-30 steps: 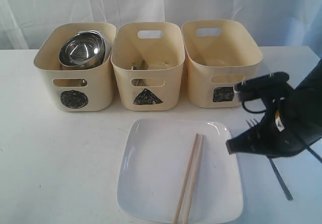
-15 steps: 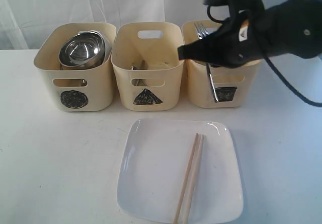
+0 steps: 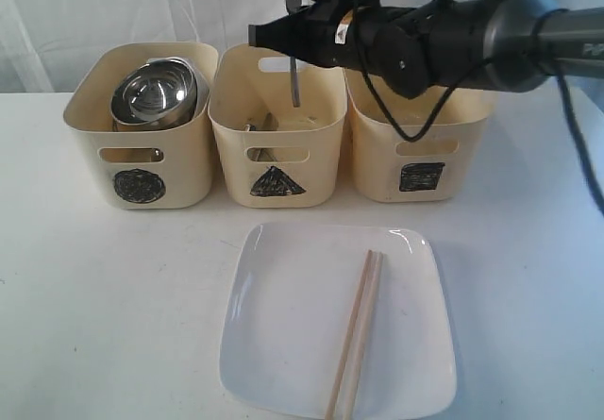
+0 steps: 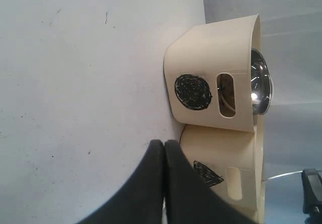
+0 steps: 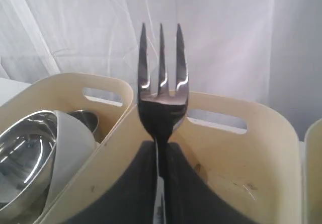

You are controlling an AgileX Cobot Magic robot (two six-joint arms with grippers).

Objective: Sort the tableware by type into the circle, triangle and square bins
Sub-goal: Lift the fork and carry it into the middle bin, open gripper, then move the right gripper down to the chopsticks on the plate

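My right gripper (image 3: 274, 35) is shut on a steel fork (image 3: 293, 71), which it holds upright, tines up, above the triangle bin (image 3: 276, 160). In the right wrist view the fork (image 5: 161, 98) stands between the shut fingers of the right gripper (image 5: 160, 151), over that bin (image 5: 241, 153). The circle bin (image 3: 140, 156) holds a steel bowl (image 3: 156, 94) stacked on other ware. Right of the triangle bin stands the square bin (image 3: 415, 146). Wooden chopsticks (image 3: 356, 335) lie on the large white square plate (image 3: 283, 344). My left gripper (image 4: 164, 144) is shut and empty, held off to the side, away from the circle bin (image 4: 211, 83).
Some cutlery (image 3: 269, 123) lies in the bottom of the triangle bin. The right arm and its cables stretch across above the square bin. A white curtain hangs behind the three bins. The plate sits near the table's front edge.
The right gripper has lifted the fork from the table at the right, carried it up past the square bin and leftwards, and now holds it above the triangle bin.
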